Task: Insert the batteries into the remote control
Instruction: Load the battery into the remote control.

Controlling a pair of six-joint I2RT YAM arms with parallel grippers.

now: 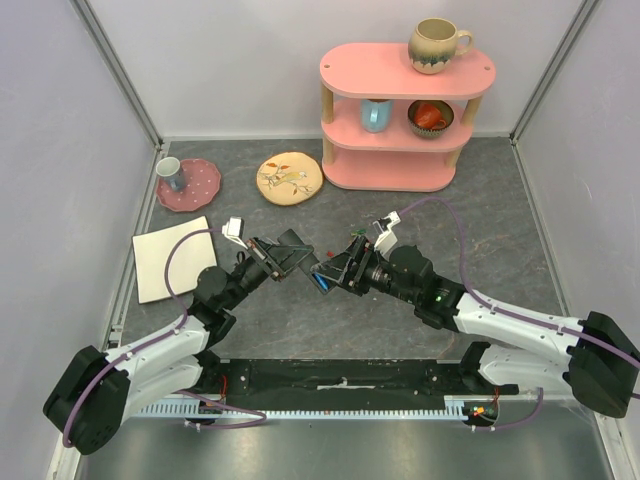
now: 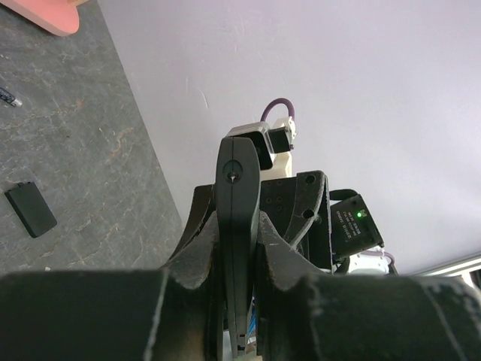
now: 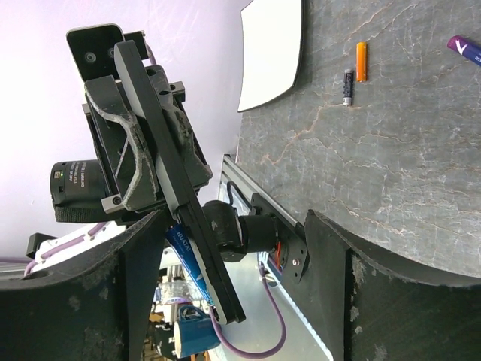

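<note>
Mid-frame, the left gripper [image 1: 284, 257] clamps the remote control [image 2: 237, 197]; the right gripper [image 1: 334, 272] gapes, released, beside a blue battery [image 3: 183, 248].

A dark grey marbled worktop [image 1: 520, 220] is enclosed by pale lilac walls [image 1: 250, 60]; a pink three-tier shelf [image 1: 380, 70] is set just right of centre at the back.

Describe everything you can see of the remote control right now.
The remote control is a long, slim bar of matte black plastic with a rounded end. It is held off the table, clamped around its middle by the left gripper, narrow edge towards that wrist camera. Its lower end points between the open fingers of the right gripper. A blue battery lies against its lower part; whether it is seated cannot be told.
</note>
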